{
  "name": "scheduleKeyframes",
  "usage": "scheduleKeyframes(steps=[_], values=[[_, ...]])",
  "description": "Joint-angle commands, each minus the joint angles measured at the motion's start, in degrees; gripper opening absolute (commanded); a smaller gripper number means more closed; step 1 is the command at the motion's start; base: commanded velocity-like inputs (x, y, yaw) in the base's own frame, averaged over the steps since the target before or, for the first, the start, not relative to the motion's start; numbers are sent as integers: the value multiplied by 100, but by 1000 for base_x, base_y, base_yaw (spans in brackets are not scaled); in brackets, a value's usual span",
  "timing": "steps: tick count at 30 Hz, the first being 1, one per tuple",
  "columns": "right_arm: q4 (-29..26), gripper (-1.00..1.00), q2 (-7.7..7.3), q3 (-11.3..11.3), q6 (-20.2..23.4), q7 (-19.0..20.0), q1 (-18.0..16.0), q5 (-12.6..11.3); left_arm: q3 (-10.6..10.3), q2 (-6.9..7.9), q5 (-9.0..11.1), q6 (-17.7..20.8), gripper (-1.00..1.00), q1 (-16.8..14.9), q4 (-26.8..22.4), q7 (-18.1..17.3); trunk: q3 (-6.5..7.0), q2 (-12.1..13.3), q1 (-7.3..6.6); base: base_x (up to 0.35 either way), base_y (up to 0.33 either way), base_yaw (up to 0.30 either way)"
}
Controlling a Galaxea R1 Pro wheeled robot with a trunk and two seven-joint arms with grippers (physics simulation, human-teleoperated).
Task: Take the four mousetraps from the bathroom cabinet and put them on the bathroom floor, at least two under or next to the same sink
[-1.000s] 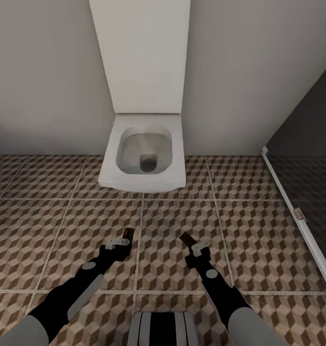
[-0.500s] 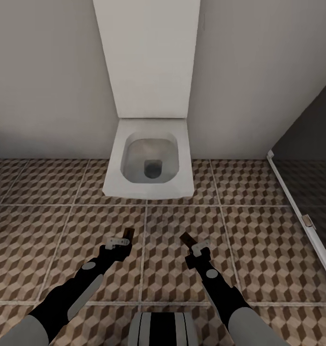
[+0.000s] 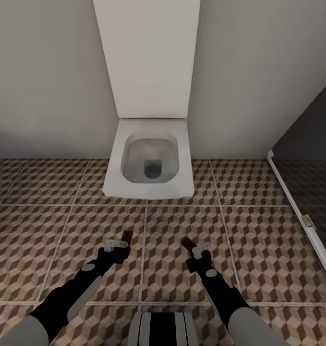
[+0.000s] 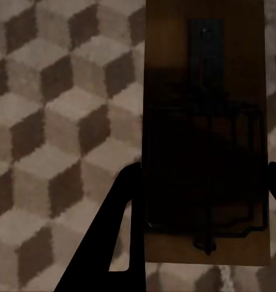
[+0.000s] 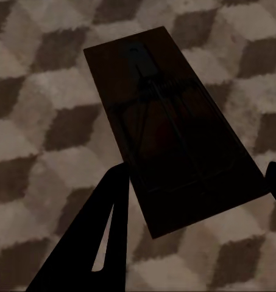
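Both claws hover low over the bathroom floor near a white toilet, left claw and right claw each clamped on a mousetrap.

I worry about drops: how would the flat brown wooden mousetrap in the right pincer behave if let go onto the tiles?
The flat brown wooden mousetrap looks like a stiff thin board, so it should probably land flat rather than roll. It seems light for its size. Its dark wire frame might snag or spring.

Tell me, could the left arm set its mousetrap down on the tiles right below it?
Probably yes: the left gripper holds its mousetrap above bare bathroom floor, with nothing between; the toilet sits farther ahead.
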Motion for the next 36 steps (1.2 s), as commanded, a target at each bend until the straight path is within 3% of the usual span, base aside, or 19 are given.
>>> scheduleKeyframes(steps=[1,6,14,22,29,36], values=[[-4,-100,0,4,38,-21,0,49,-31,8,48,14,-100,-5,-8,62,-3,-1,-1,0,0,0],[-20,-100,28,3,69,-14,0,42,-47,5,47,-7,-100,-5,164,43,-3,-1,-1,0,0,0],[-58,-100,218,4,72,-12,-7,40,-57,-35,47,-60,-100,-5,623,16,-3,-1,-1,0,0,0],[-85,-100,218,4,72,109,-9,45,-59,-179,10,-533,-100,-5,1162,-5,-3,-1,-1,0,0,0],[-93,-100,218,4,72,194,-17,42,-60,-294,-32,-638,-100,-5,1421,-10,-3,-1,-1,0,0,0],[-89,-100,218,4,72,199,-18,40,-53,-317,-38,-653,-100,-4,1693,-48,-3,-1,-1,0,0,0]])
